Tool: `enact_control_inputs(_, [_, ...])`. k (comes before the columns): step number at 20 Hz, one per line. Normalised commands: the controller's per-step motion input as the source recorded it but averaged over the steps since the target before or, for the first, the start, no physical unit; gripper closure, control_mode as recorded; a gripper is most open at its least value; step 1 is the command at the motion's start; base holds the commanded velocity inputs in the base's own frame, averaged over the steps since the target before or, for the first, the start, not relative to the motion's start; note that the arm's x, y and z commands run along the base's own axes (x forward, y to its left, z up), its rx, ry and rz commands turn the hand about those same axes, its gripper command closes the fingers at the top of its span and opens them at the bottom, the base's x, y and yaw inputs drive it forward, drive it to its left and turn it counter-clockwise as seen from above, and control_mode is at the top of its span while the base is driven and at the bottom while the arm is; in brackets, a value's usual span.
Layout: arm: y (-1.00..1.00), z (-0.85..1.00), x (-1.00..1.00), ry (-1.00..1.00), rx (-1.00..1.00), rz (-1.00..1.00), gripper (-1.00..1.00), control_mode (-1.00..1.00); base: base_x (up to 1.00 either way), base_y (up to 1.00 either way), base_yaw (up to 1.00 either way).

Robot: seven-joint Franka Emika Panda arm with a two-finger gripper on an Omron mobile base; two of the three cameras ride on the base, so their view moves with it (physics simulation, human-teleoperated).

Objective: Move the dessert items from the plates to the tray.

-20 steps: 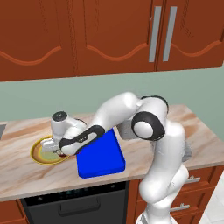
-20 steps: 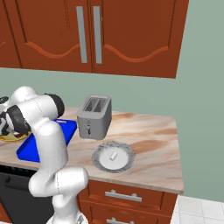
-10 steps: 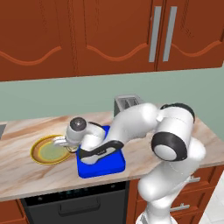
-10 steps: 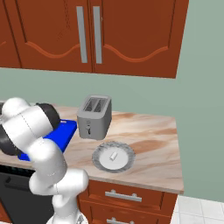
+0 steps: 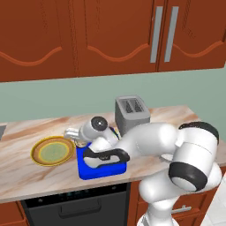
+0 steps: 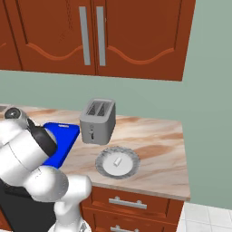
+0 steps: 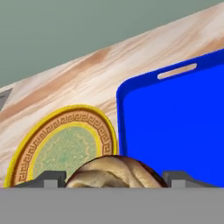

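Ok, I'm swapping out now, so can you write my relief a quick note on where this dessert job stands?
Pincer: shut on the cupcake, carried between the yellow plate and the blue tray.
Yellow plate: now bare.
Grey plate, right of the toaster: white piece on it.
Done: cupcake lifted.
Left: set the cupcake on the tray, then bring the white piece over.

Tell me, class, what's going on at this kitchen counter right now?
A white robot arm is carrying the cupcake between its jaws, between the yellow plate and the blue tray. The yellow plate's centre is bare, so the cupcake has already been lifted off it. The tray has nothing on it yet. Further right, past the toaster, the small white piece still lies on the grey plate.
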Motion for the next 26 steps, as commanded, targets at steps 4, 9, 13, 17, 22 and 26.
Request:
enact_control_inputs(4, [-0.33, 0.61, 0.00, 0.03, 0.08, -0.11, 1.00, -1.00, 0.00, 0.00, 0.00])
enact_control_inputs(9, [-0.41, 0.32, 0.00, 0.19, 0.03, -0.17, 1.00, -1.00, 0.00, 0.00, 0.00])
enact_control_inputs(13, [-0.30, 0.14, 0.00, 0.16, 0.00, -0.17, 1.00, -1.00, 0.00, 0.00, 0.00])
enact_control_inputs(17, [-0.10, -0.06, 0.00, 0.02, 0.00, -0.06, 1.00, -1.00, 0.00, 0.00, 0.00])
enact_control_inputs(22, [-0.01, -0.27, -0.03, -0.08, 0.00, 0.00, 1.00, -1.00, 0.00, 0.00, 0.00])
enact_control_inputs(26, [-0.07, -0.29, 0.01, 0.00, 0.03, 0.00, 1.00, -1.00, 0.00, 0.00, 0.00])
